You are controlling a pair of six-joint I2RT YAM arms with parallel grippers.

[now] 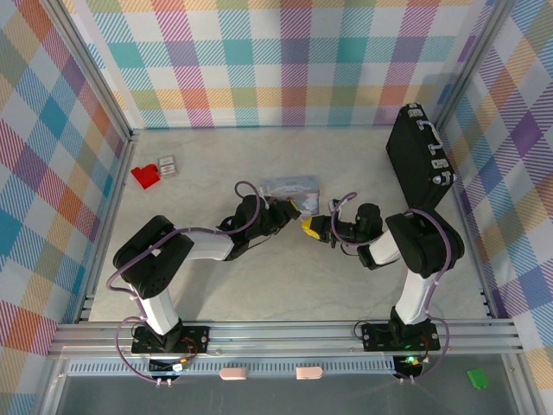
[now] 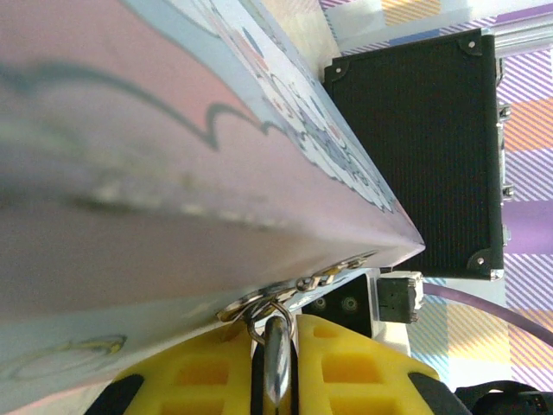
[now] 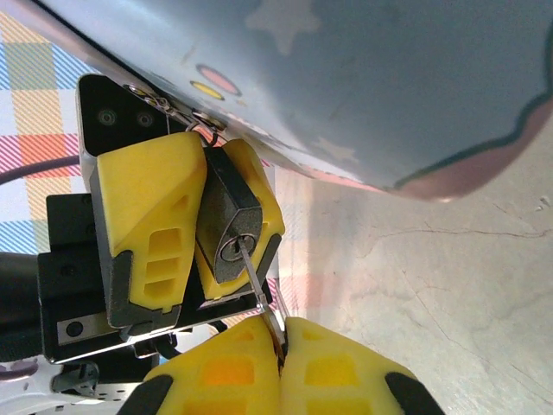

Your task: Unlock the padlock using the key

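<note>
Mid-counter (image 1: pixel 259 285), just right of centre: the padlock (image 3: pixel 226 220) hung from the hasp on the near edge of the pastel tin (image 3: pixel 363 78).

Left gripper (image 2: pixel 275 346): jaws narrow, clamped on the padlock body from both sides, keyway end turned toward your right arm.

Right gripper (image 3: pixel 281 333): jaws shut tight, pinching the bow of the key (image 3: pixel 251 270).

Done, as far as the right wrist view showed:
- padlock steadied
- key picked up
- key blade entered in the keyway, at a slight slant to the lock face

How deep the blade sat I could not tell.

Left, by my reading:
- seat the key fully
- turn it
- free the shackle, which ran through the tin's ring and looked not yet sprung; the top of it was partly hidden by the yellow fingers (image 3: pixel 147 225)

Roughly past halfway; the turn is the part that counts.

Black briefcase (image 1: pixel 419 160) stood at the far right corner and a red piece (image 1: pixel 145 176) lay toward the far left, both well apart from the work.
</note>
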